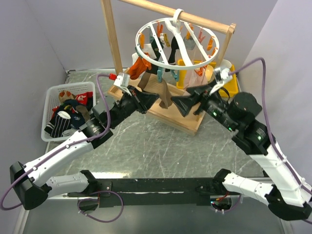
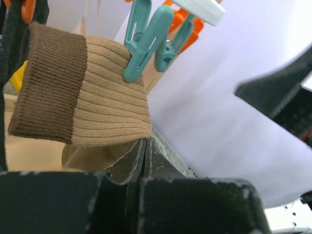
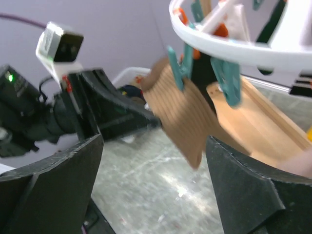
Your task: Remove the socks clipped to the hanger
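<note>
Hanging from the white round hanger (image 1: 138, 46) at the upper centre of the top view, a ribbed brown-and-tan sock (image 1: 165, 95) droops below the ring's near rim. A teal clothespin (image 2: 144, 41) bites its top edge in the left wrist view. There the sock (image 2: 83, 92) fills the upper left of the frame, with a darker brown band on its left. The hanger's hook sits over the top bar of a wooden rack (image 1: 111, 34). A dark sock (image 1: 156, 48) hangs inside the ring, further back.

The left gripper (image 1: 155, 99) comes in from the lower left and meets the sock's lower edge. In its own view the left gripper (image 2: 146, 141) has its fingers pressed together, with the tan hem right at their tips. Whether any fabric is caught between them cannot be told.

The right gripper (image 1: 174, 104) faces it from the right, just beside the same sock. Its wrist view shows the right gripper (image 3: 153, 141) with jaws spread wide and nothing between them. The sock (image 3: 180, 112) hangs beyond them under the hanger rim (image 3: 219, 46).

At the left edge of the top view a white mesh basket (image 1: 47, 112) holds a heap of loose socks (image 1: 68, 117), dark, striped and red. Rack and basket both stand on the grey marbled table (image 1: 161, 146).
</note>
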{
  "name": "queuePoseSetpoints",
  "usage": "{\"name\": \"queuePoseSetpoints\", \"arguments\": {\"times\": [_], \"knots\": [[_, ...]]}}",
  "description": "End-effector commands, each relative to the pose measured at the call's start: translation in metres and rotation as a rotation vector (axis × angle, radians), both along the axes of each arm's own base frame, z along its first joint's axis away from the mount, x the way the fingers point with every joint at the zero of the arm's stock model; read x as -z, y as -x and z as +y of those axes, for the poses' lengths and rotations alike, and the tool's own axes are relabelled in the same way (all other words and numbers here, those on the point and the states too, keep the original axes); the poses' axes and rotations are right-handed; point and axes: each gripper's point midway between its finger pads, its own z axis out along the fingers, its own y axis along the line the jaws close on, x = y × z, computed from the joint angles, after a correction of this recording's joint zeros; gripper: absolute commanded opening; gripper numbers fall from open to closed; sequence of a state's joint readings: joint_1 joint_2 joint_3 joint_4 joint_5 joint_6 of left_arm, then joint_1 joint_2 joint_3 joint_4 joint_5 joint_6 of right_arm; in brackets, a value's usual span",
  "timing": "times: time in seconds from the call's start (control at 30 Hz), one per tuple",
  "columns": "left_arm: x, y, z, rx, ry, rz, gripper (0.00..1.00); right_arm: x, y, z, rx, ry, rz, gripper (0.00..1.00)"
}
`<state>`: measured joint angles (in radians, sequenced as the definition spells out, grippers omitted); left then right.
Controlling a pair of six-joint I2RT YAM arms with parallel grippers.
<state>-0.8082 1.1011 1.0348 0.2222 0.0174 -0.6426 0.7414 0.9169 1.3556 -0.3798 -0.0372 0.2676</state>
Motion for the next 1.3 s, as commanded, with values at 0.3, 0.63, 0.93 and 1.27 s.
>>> {"name": "queuePoseSetpoints", "arguments": {"times": [0.3,0.63,0.93,1.27], "knots": [[-0.058,0.02,0.021,-0.027,0.035,-0.109,0.01,-0.028,-0.046,0.04,-0.118,-0.178,0.073,0.99],[-0.063,0.023,0.018,-0.01,0.045,-0.118,0.01,-0.026,-0.071,0.048,-0.119,-0.281,0.105,0.92],[-0.065,0.031,0.011,0.034,0.057,-0.117,0.01,-0.019,-0.087,0.055,-0.093,-0.342,0.14,0.86],[-0.073,0.043,-0.002,0.084,0.059,-0.134,0.01,-0.018,-0.091,0.051,-0.062,-0.361,0.123,0.79]]}}
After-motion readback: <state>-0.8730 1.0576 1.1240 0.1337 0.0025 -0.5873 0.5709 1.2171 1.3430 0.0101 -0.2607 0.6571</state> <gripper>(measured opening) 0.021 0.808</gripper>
